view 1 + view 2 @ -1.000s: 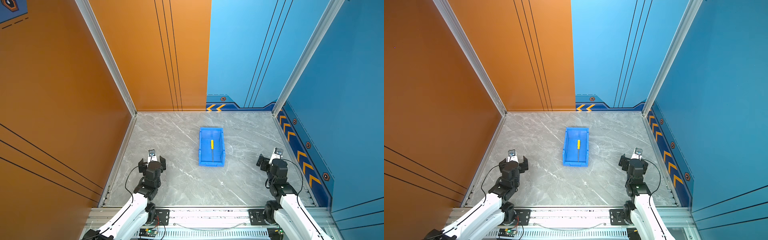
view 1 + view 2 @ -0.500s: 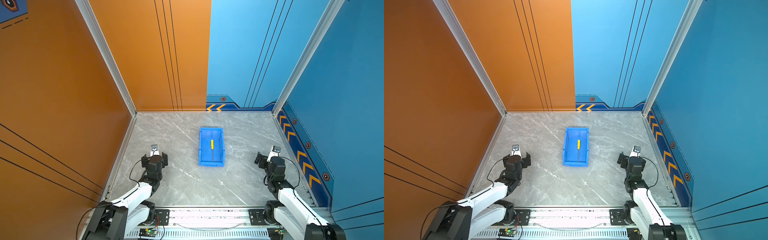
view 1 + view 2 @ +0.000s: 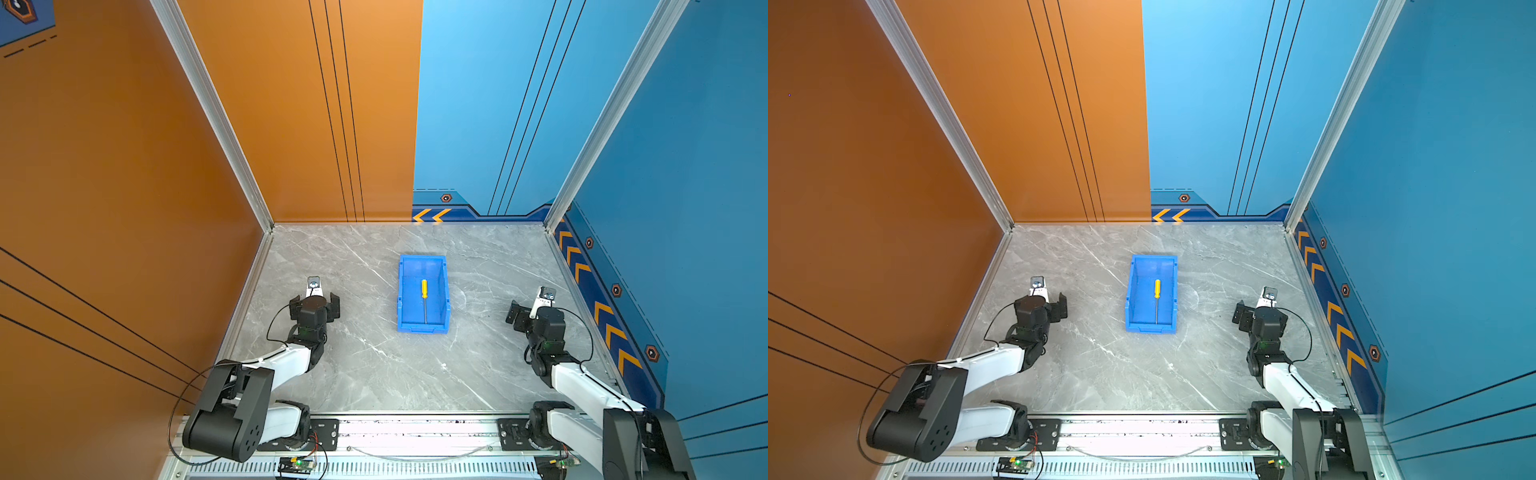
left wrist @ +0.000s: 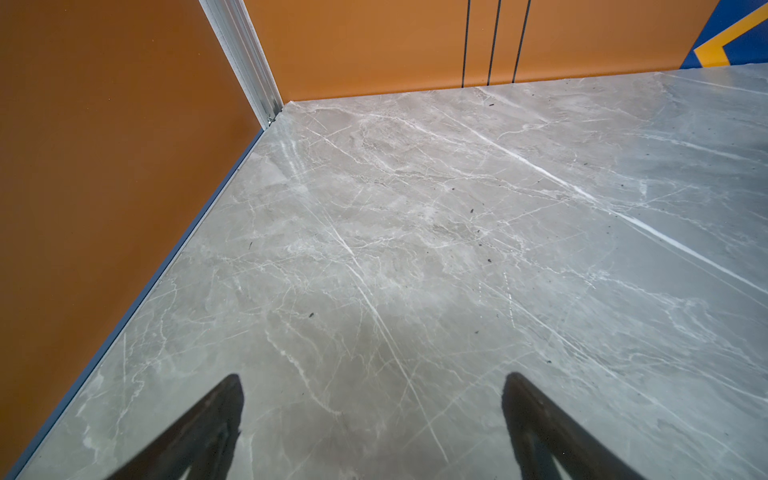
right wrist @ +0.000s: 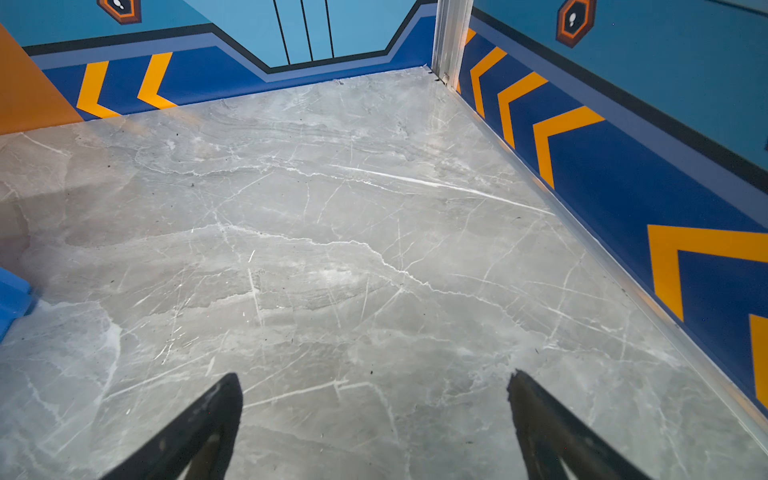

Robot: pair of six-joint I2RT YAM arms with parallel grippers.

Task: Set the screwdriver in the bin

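The screwdriver (image 3: 424, 301) (image 3: 1157, 300), yellow-handled with a thin silver shaft, lies flat inside the blue bin (image 3: 401, 291) (image 3: 1128, 295) at the middle of the table, handle toward the back wall. My left gripper (image 3: 314, 309) (image 3: 1042, 308) hovers low over the table well left of the bin, open and empty. My right gripper (image 3: 536, 319) (image 3: 1262, 321) sits well right of the bin, also open and empty. In the left wrist view my left gripper (image 4: 372, 386) shows only bare marble between its fingers. In the right wrist view my right gripper (image 5: 376, 384) shows the same, with a corner of the bin (image 5: 12, 299) at the picture's edge.
The grey marble table (image 3: 374, 365) is walled by an orange panel (image 3: 166, 208) on the left, and blue panels (image 3: 685, 249) on the right, and a half orange, half blue wall behind. An aluminium rail (image 3: 415, 428) with both arm bases runs along the front edge.
Both arms have folded up, their elbows coming into view at the front. The grippers stay open. The screwdriver and bin have not moved.
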